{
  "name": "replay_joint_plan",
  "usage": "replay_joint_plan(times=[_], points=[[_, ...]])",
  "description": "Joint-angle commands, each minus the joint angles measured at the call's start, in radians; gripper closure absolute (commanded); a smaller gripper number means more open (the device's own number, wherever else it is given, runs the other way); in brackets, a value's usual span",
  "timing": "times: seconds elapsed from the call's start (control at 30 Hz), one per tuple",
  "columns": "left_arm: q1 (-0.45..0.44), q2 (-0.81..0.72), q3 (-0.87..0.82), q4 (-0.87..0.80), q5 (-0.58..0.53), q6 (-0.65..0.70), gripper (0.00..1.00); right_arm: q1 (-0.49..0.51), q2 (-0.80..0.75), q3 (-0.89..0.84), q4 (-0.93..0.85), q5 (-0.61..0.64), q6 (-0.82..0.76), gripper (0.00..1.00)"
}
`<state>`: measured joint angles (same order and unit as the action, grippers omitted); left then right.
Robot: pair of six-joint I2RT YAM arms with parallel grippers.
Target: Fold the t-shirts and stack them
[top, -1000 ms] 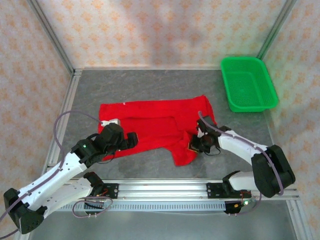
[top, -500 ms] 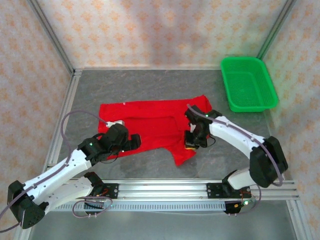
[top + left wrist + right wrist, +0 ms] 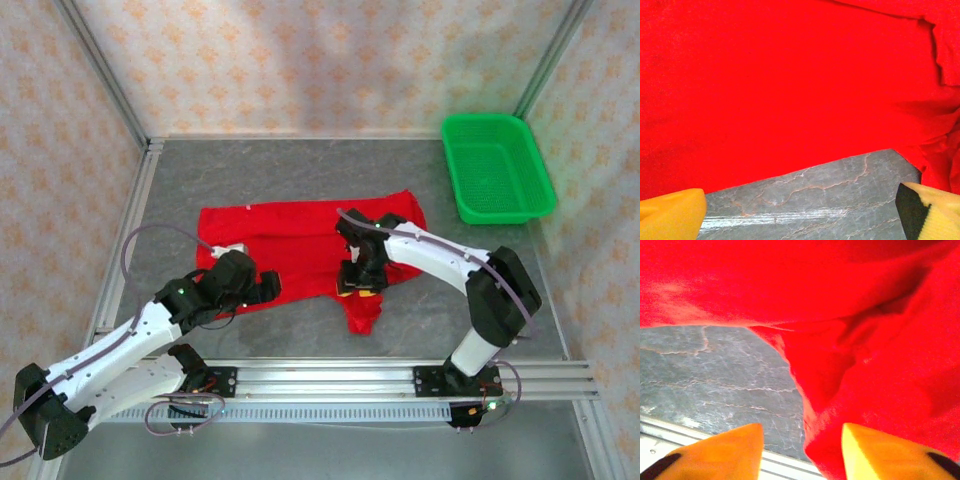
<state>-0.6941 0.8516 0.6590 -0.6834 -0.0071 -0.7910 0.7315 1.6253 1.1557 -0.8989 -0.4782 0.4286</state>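
A bright red t-shirt [image 3: 290, 240] lies spread on the grey table [image 3: 300, 170], plain side up, its lower right part bunched into a flap [image 3: 362, 312] that points to the near edge. My right gripper [image 3: 358, 288] hovers over that flap, jaws apart; in the right wrist view the cloth edge [image 3: 840, 405] runs loose between the yellow fingertips [image 3: 875, 450] of the gripper [image 3: 801, 440]. My left gripper [image 3: 268, 287] is open at the shirt's near hem. In the left wrist view the gripper [image 3: 800, 210] has bare table between its fingers, with the hem [image 3: 790, 170] just beyond.
A green mesh basket [image 3: 480, 120] stands at the back right corner. An aluminium rail [image 3: 320, 375] runs along the near edge, just beyond the flap. Metal frame posts and patterned walls close off the left, right and back.
My right gripper swept left across the shirt's lower right part, dragging cloth with it, then parted its jaws. The left arm shifted slightly and stayed open.
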Motion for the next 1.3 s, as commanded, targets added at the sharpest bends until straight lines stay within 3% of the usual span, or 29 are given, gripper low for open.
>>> replay_joint_plan(times=[0.0,0.17,0.27,0.33,0.47,0.6,0.77,1.1,1.27], points=[[-0.007,-0.012,-0.015,0.003,-0.006,-0.023,0.01,-0.035,-0.117,-0.056,0.073,-0.022,0.035,0.52],[-0.007,-0.004,-0.022,0.033,0.005,-0.028,0.01,-0.151,-0.32,-0.158,-0.057,0.092,0.031,0.5],[-0.008,0.007,-0.03,0.054,0.012,-0.031,0.01,-0.255,-0.395,-0.258,-0.061,0.046,0.022,0.5],[-0.008,0.013,-0.029,0.06,0.015,-0.031,0.01,-0.293,-0.434,-0.338,0.023,-0.03,0.036,0.5],[-0.008,0.012,-0.029,0.067,0.015,-0.027,0.01,-0.333,-0.496,-0.523,0.372,-0.17,0.118,0.52],[-0.008,-0.003,-0.021,0.044,0.012,-0.02,0.01,-0.352,-0.492,-0.626,0.606,-0.187,0.146,0.52],[-0.008,-0.043,-0.033,0.021,0.004,-0.027,0.01,-0.358,-0.47,-0.67,0.726,-0.223,0.11,0.53],[-0.008,-0.095,-0.058,-0.008,-0.005,-0.038,0.01,-0.359,-0.413,-0.708,0.787,-0.311,0.051,0.58],[-0.008,-0.118,-0.064,-0.028,-0.011,-0.046,0.01,-0.358,-0.498,-0.728,0.727,-0.322,0.018,0.61]])
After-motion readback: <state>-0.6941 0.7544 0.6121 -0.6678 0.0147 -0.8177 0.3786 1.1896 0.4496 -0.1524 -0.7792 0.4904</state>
